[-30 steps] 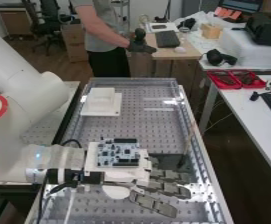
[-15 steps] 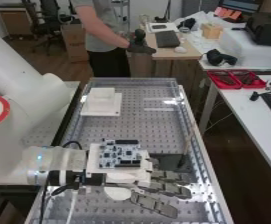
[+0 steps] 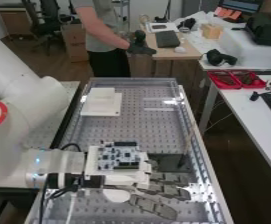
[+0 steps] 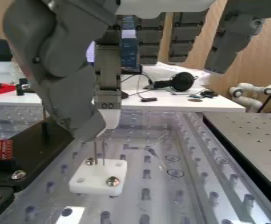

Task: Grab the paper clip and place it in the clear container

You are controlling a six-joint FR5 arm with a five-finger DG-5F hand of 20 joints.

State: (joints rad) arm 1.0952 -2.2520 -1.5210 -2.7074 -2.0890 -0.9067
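Low over the near end of the bench, the hand (image 3: 160, 190) points to the right with three fingers straight and the index finger bent down toward the thumb. In the wrist view, the hand (image 4: 56, 75) has its thumb bent down in front of a finger, just above a small white block (image 4: 92, 187). Two thin upright wires, which look like the paper clip (image 4: 104, 149), stand between the thumb tip and the block; their upper ends are hidden, and contact with the thumb cannot be made out. A clear-walled tray (image 3: 185, 107) surrounds the perforated surface; whether it is the clear container is unclear.
A white stepped block (image 3: 102, 102) lies farther up the bench. A circuit board (image 3: 118, 156) rides on the hand's back. Beside the small block is a dark fixture (image 4: 36, 152) with screws. Red trays (image 3: 235, 80) sit on the right-hand table.
Over the last second the hand has shifted very slightly toward the bench's near end. Its fingers keep the same shape.
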